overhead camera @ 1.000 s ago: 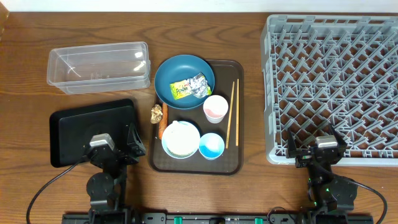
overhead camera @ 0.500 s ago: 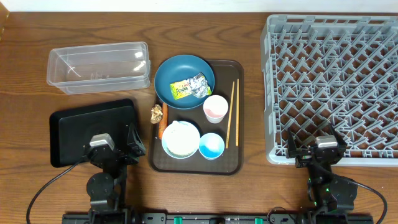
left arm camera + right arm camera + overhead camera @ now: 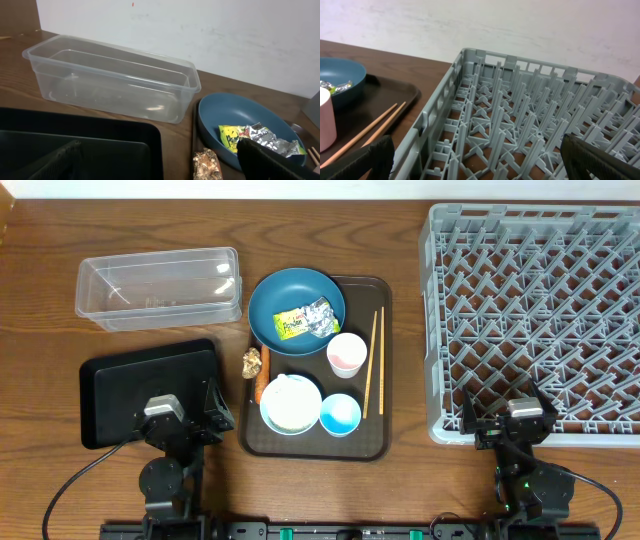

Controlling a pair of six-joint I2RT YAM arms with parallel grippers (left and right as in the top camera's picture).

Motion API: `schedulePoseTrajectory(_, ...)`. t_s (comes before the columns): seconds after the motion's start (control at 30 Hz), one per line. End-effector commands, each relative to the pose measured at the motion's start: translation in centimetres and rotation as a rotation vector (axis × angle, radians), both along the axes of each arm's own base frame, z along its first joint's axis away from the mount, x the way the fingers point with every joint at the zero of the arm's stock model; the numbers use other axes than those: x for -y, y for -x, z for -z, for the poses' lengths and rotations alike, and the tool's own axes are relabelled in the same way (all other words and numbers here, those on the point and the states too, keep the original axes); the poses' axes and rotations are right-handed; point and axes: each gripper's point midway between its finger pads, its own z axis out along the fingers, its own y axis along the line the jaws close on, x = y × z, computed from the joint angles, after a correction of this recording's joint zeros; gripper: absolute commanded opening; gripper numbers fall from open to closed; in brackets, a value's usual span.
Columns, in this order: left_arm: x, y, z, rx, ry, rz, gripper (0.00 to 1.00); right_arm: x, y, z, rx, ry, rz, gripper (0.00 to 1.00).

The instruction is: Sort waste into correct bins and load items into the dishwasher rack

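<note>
Brown tray (image 3: 300, 446) holds everything unsorted: wrapper (image 3: 305, 320) in blue bowl (image 3: 278, 295), chopsticks (image 3: 372, 365) at its right. Tub (image 3: 160, 288), black tray (image 3: 130, 385) left of it, rack (image 3: 540, 300) right, likely one side per arm. Left gripper (image 3: 185, 403), right gripper (image 3: 507, 406): jaws apart, empty.

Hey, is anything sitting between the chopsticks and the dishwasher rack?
Nothing visible. The chopsticks lie at the right of the brown tray; only its low rim and bare table separate them from the rack.
</note>
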Motion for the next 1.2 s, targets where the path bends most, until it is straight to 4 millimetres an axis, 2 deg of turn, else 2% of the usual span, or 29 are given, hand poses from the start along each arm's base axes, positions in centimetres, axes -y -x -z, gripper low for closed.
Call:
schedulePoseTrajectory(0.0, -0.42, 0.03, 1.93, -0.051, -0.02, -0.018, 0.98, -0.25, 0.01, 0.18, -0.005, 0.007, -0.011, 0.99)
schedulePoseTrajectory(1.03, -0.42, 0.03, 1.93, -0.051, -0.02, -0.018, 0.98, -0.31, 0.01, 0.15, -0.004, 0.006, -0.014, 0.99)
schedulePoseTrajectory(1.17, -0.44, 0.03, 1.93, -0.051, -0.02, -0.019, 0.98, -0.44, 0.0, -0.32, 0.009, -0.058, -0.018, 0.99)
